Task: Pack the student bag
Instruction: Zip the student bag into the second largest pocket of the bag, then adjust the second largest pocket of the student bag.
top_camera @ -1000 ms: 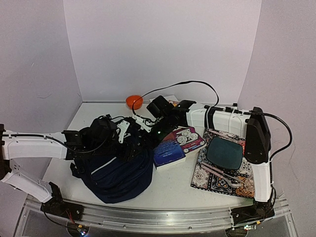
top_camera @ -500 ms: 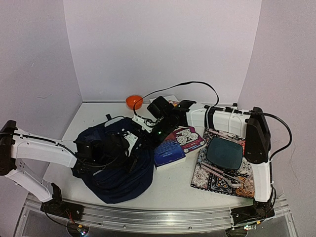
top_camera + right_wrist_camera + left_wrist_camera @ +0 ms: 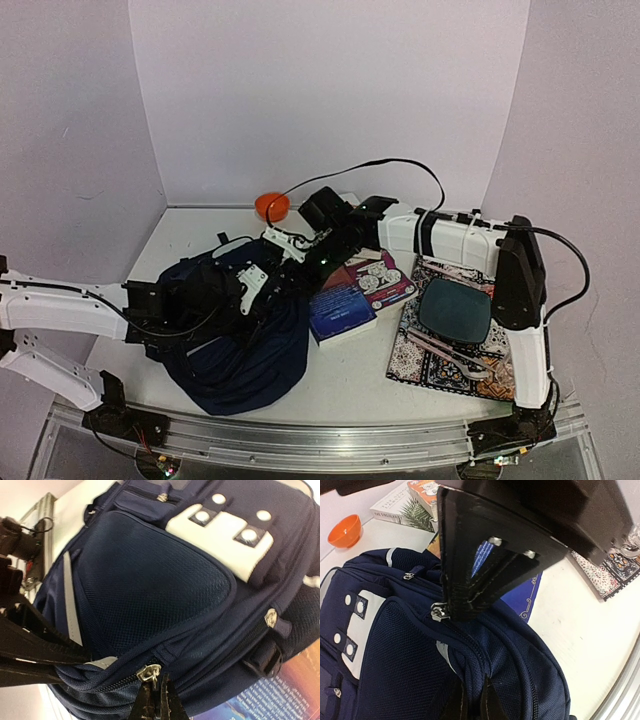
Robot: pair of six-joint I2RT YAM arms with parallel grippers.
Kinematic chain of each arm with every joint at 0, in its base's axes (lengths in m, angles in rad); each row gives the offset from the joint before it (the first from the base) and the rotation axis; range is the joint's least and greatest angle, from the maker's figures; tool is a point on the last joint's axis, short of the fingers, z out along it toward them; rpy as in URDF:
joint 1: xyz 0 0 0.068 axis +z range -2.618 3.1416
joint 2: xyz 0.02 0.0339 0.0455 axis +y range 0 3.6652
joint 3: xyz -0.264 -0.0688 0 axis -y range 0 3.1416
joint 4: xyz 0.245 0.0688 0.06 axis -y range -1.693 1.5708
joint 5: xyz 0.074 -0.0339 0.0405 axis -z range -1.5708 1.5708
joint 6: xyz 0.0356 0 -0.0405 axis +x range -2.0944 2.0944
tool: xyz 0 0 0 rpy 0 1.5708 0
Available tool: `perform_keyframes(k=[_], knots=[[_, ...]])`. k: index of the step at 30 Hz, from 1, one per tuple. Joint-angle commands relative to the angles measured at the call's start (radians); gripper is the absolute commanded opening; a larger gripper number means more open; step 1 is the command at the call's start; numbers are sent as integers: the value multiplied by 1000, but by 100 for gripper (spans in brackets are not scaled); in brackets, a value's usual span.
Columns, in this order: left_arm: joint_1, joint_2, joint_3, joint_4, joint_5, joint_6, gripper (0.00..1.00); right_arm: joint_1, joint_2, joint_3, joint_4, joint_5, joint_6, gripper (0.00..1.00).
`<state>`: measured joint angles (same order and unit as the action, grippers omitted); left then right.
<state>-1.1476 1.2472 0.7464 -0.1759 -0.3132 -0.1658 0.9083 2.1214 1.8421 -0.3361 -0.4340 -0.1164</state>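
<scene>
Top external view shows the bag lying front face up on the near left of the desk, with a book just beside its right side. The step in hand looks like opening the main zip so things can go in.

Right wrist view shows the right end effector closed tight on the zip pull, with the tab pinched between its tips. Left wrist view shows the left end effector closed on a fold of the bag's fabric beside the same zip track, to the near left of the pull.

To do this well, the left grip should anchor the cloth while the right draws the pull along the curve of the track. Following that line, not lifting away from it, should keep the tab from slipping out. The cloth between the two grips needs to be taut, since the soft bag is likely to bunch and jam the slider.

The left arm reaches in low from the left, its forearm nearly level and its wrist over the bag. The right arm stretches across from the right, passing over the book, with its wrist angled down at the bag's far right edge. The two end effectors sit close together.
</scene>
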Motion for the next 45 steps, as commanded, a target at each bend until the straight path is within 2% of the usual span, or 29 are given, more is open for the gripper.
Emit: perform_keyframes(k=[1, 5, 8, 11, 17, 21, 24, 31, 35, 41, 45], knots=[[-82, -81, 2, -7, 189, 66, 0, -117, 108, 159, 24, 166, -33, 0], [-100, -83, -1, -5, 179, 55, 0, -130, 181, 243, 10, 166, -20, 0], [-99, -97, -6, -3, 73, 18, 0, -132, 170, 233, 13, 131, -11, 2], [-97, -113, -16, 0, -47, -19, 0, -133, 115, 170, 31, 89, -11, 14], [-76, -148, -21, 11, -104, -73, 0, -162, -31, -2, 110, 69, 1, 36], [-48, -153, -16, 8, -71, -94, 0, -187, -67, -99, 172, 58, 37, 49], [-21, -152, -7, 9, -39, -115, 0, -190, -56, -121, 190, 42, 52, 54], [121, -148, 10, 5, 81, -168, 0, -190, -73, -213, 281, -13, 121, 56], [131, -137, 10, 5, 133, -155, 0, -186, -68, -249, 335, -54, 201, 58], [131, -138, -17, 12, 264, -120, 0, -161, -11, -197, 406, -78, 302, 61], [131, -158, -44, 17, 287, -112, 0, -153, 28, -167, 469, -129, 365, 64]])
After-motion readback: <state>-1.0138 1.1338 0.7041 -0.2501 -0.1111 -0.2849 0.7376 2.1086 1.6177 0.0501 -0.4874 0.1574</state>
